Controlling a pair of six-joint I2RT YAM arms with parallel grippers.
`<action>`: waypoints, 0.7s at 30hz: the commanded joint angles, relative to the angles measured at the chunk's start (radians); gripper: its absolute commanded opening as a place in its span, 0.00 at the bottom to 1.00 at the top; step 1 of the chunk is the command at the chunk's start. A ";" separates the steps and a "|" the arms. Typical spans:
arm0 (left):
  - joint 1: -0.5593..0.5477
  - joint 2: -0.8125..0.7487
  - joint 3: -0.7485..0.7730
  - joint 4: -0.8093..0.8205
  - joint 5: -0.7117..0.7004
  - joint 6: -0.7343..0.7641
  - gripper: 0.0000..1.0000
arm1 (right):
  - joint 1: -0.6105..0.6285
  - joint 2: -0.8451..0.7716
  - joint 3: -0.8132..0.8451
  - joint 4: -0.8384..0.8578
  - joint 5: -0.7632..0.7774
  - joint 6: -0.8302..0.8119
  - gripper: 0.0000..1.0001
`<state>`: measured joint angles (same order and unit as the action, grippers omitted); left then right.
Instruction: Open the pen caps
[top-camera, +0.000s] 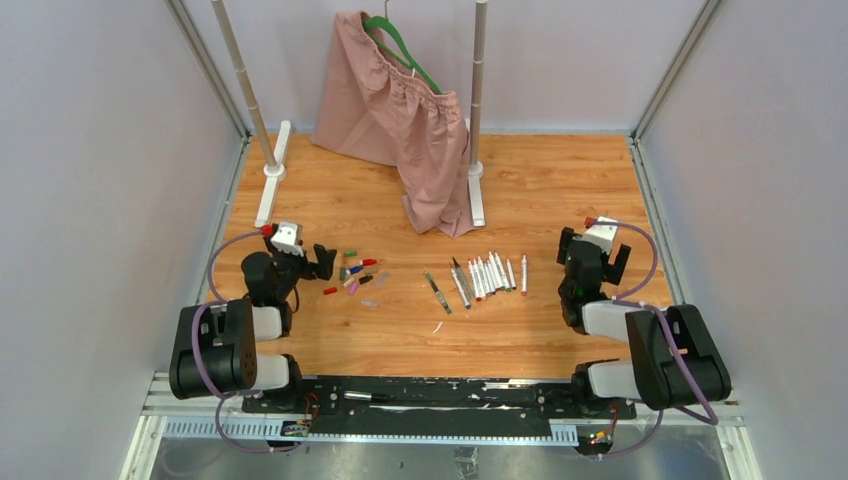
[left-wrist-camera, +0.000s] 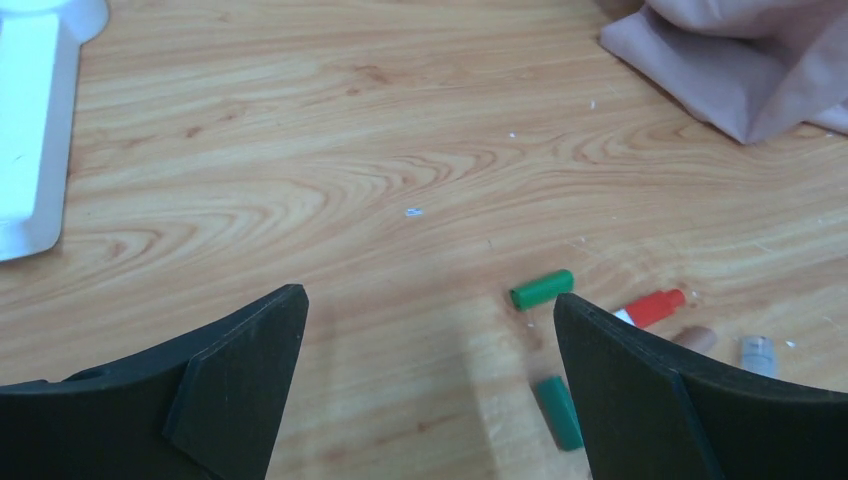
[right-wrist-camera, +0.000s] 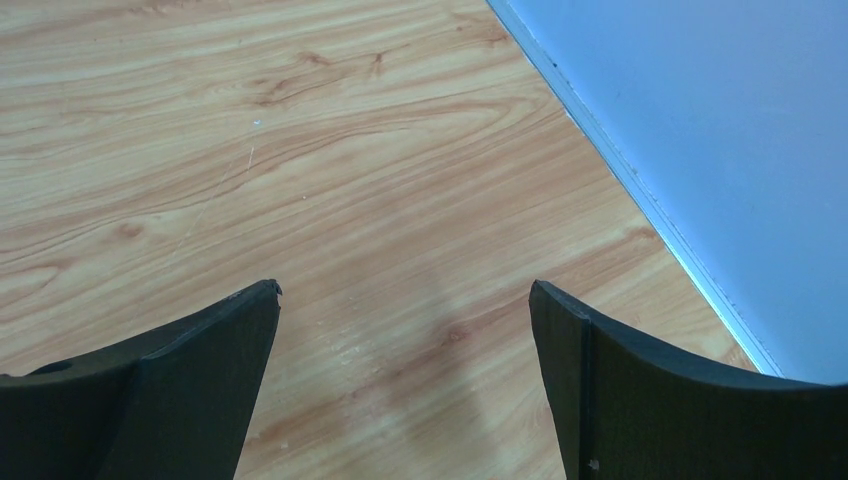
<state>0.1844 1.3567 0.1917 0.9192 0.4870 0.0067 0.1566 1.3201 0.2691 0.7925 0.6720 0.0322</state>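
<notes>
Several pen caps (left-wrist-camera: 542, 289), loose on table (top-camera: 540, 190)

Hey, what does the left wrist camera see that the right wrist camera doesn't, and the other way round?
Only the left wrist view: a green pen cap, a second green cap and a red cap lying on the wood, plus a corner of pink cloth and a white stand base. Only the right wrist view: a pale blue wall meeting the table's edge. Both: the wooden tabletop, seen between wide-open, empty jaws.
</notes>
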 joint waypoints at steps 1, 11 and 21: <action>-0.016 -0.039 -0.117 0.377 -0.056 -0.025 1.00 | 0.045 -0.050 -0.132 0.308 0.003 -0.099 1.00; -0.137 0.011 -0.001 0.155 -0.244 0.073 1.00 | -0.005 0.130 -0.075 0.374 -0.220 -0.150 1.00; -0.140 0.024 -0.012 0.205 -0.233 0.065 1.00 | -0.058 0.091 -0.050 0.255 -0.285 -0.105 1.00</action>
<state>0.0490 1.3846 0.1776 1.1210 0.2745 0.0505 0.1108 1.4178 0.2211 1.0912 0.4030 -0.0933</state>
